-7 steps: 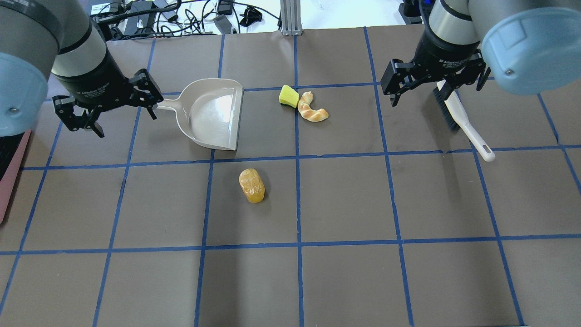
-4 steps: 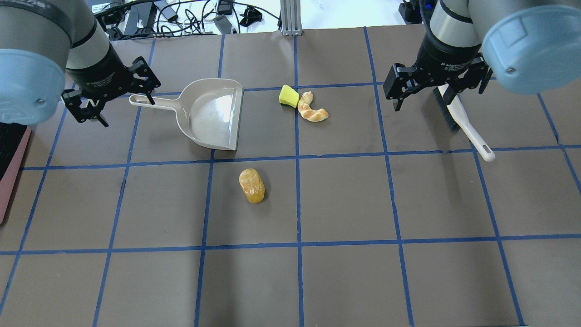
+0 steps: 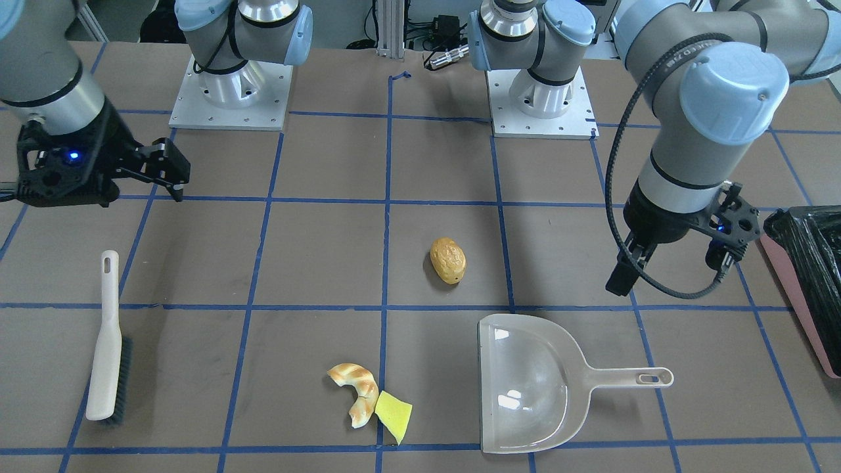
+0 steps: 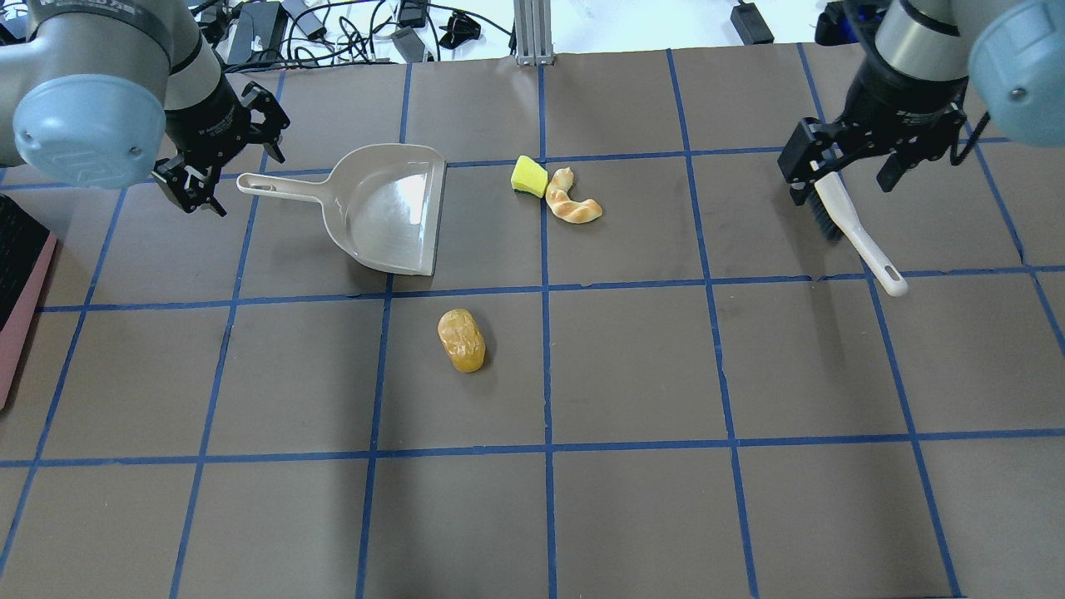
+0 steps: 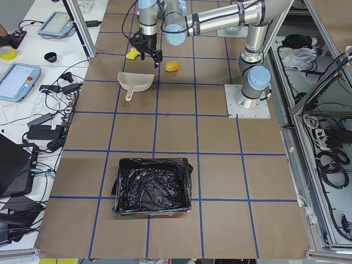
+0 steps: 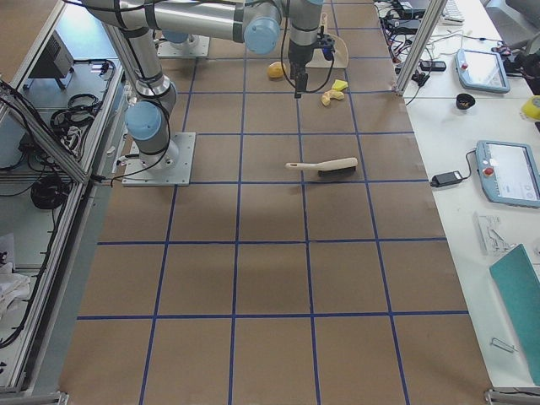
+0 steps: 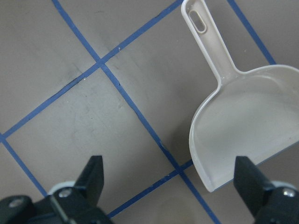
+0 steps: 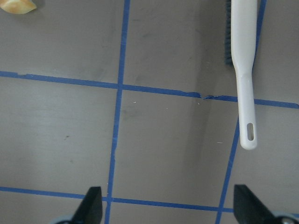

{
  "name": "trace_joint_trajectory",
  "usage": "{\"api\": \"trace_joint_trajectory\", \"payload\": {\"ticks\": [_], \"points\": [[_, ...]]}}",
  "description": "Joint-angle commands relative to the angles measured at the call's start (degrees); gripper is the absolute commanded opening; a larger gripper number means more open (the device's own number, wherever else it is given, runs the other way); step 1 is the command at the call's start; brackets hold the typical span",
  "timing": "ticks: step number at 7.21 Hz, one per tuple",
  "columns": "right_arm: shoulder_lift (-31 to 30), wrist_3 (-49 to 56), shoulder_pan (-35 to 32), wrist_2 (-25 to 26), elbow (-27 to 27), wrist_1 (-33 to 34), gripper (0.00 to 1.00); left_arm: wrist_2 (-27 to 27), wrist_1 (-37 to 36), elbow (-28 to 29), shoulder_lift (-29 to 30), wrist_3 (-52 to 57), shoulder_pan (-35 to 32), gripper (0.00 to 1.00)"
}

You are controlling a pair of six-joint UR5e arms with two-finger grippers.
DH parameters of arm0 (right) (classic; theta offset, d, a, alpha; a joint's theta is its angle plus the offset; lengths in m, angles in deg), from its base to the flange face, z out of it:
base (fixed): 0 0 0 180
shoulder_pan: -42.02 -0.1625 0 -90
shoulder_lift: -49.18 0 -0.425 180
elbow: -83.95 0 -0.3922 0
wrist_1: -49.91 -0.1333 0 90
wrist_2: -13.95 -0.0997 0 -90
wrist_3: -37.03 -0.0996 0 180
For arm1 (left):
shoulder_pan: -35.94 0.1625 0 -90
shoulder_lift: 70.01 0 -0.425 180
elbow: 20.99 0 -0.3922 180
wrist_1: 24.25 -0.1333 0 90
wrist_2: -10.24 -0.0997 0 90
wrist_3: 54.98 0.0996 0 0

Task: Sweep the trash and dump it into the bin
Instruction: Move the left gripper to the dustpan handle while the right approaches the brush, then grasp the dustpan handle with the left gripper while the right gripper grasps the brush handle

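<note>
The brown potato lump (image 4: 462, 339) lies on the table nearest the robot. The golden bread piece (image 4: 572, 202) and the yellow-green sponge wedge (image 4: 529, 176) touch each other, right of the beige dustpan (image 4: 391, 208). My left gripper (image 4: 243, 181) is open and empty, hovering above the end of the dustpan's handle (image 7: 201, 21). My right gripper (image 4: 842, 179) is open and empty above the bristle end of a white brush (image 4: 857, 233). The bin (image 5: 153, 187), pink-sided with a black bag, stands far to my left, with only its corner (image 4: 17, 274) in the overhead view.
Blue tape lines divide the brown table (image 4: 632, 374) into squares. Cables and power bricks (image 4: 274, 29) lie past the far edge. The two arm bases (image 3: 230, 85) stand on my side of the table.
My left gripper has moved away from me and turned, uncovering the dustpan handle's end. My right gripper has shifted right over the brush's bristle end. Both stay open; nothing on the table moved.
</note>
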State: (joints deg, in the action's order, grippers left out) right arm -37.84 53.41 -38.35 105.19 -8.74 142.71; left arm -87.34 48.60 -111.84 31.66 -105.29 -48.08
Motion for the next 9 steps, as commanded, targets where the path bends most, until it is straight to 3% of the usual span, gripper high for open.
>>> {"api": "trace_joint_trajectory", "payload": {"ticks": [1, 2, 5, 6, 8, 9], "points": [[0.5, 5.1, 4.2, -0.2, -2.1, 0.4, 1.00, -0.1, -4.6, 3.6, 5.7, -6.5, 0.2, 0.84], [1.3, 5.2, 4.6, -0.1, -3.7, 1.9, 1.00, -0.4, -6.5, 3.8, 7.4, -8.8, 0.4, 0.79], [3.3, 6.9, 5.6, 0.0, -10.4, 10.9, 1.00, 0.0, -9.0, 6.8, 13.4, -10.6, 2.5, 0.80], [3.7, 9.6, 7.0, -0.1, -10.7, 11.1, 1.00, -0.1, -9.1, 7.1, 15.3, -9.8, 3.5, 0.93], [6.4, 9.8, 9.4, -0.4, -11.5, 12.5, 0.96, -0.6, -15.1, 7.0, 17.9, -15.7, 3.7, 0.75], [6.9, 10.0, 9.4, 0.0, -12.0, 15.2, 0.96, -0.4, -15.7, 7.1, 18.8, -16.2, 3.7, 0.76]]}}
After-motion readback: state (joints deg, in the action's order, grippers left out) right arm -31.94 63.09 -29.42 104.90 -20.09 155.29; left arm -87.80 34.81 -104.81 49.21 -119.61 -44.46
